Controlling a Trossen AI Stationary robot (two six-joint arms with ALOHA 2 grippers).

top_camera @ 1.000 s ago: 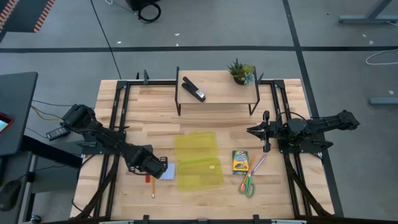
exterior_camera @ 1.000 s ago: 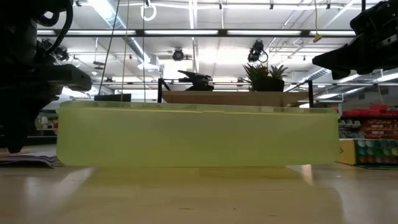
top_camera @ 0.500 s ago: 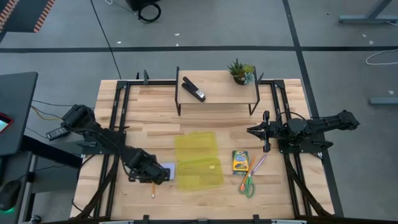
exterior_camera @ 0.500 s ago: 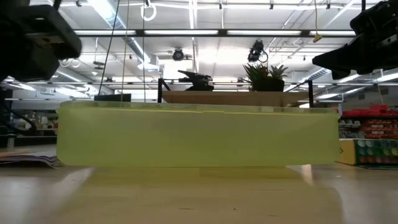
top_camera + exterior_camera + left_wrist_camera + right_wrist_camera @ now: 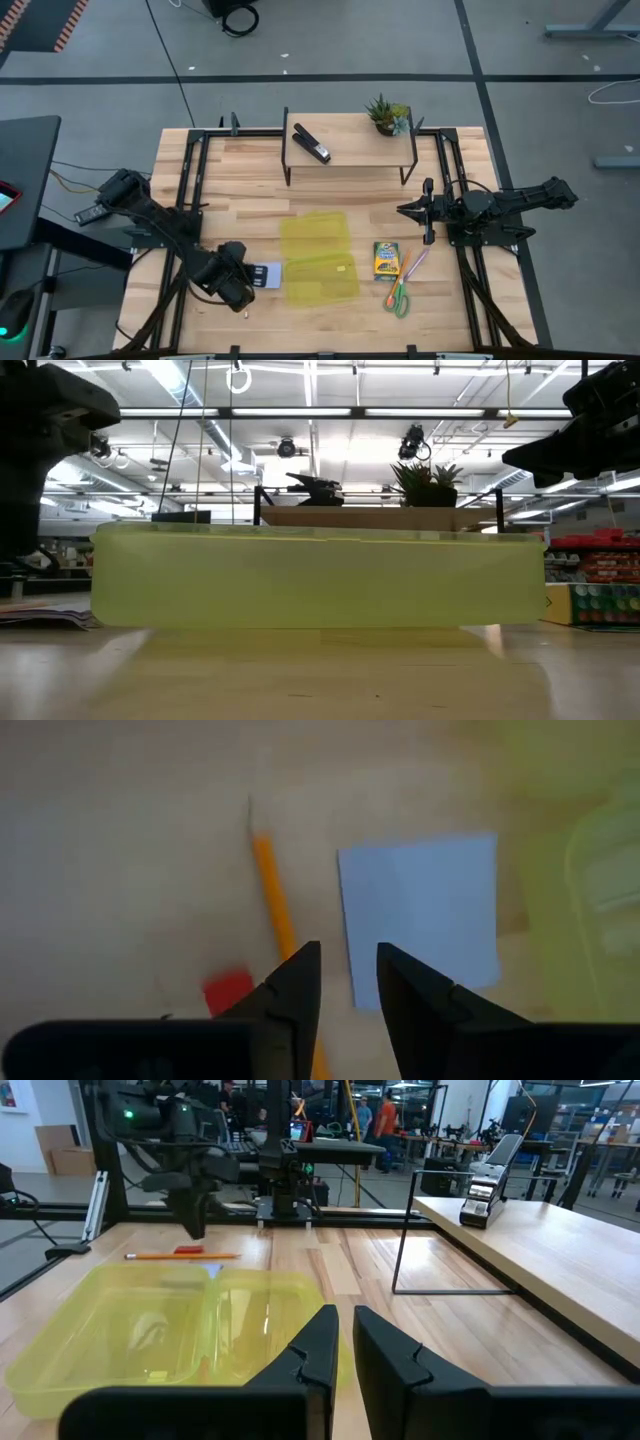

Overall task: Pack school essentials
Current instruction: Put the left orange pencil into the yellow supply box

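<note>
My left gripper (image 5: 237, 287) hovers, pointing down and slightly open, above the orange pencil (image 5: 273, 900) and the red eraser (image 5: 227, 991), both flat on the table. Neither is touched. The pale blue notepad (image 5: 420, 910) lies just beside them, against the yellow translucent case (image 5: 318, 258). The crayon box (image 5: 386, 260), the purple pen (image 5: 415, 264) and the green-handled scissors (image 5: 398, 297) lie right of the case. My right gripper (image 5: 428, 212) waits, shut, in the air near the table's right side.
A black stapler (image 5: 311, 143) and a small potted plant (image 5: 387, 113) sit on the raised wooden shelf (image 5: 350, 150) at the far edge. Black metal frames run along both table sides. Bare wood lies between the shelf and the case.
My left gripper has risen a little, and now stands over the pencil and eraser. More of the notepad shows now. Nothing on the table has shifted.
</note>
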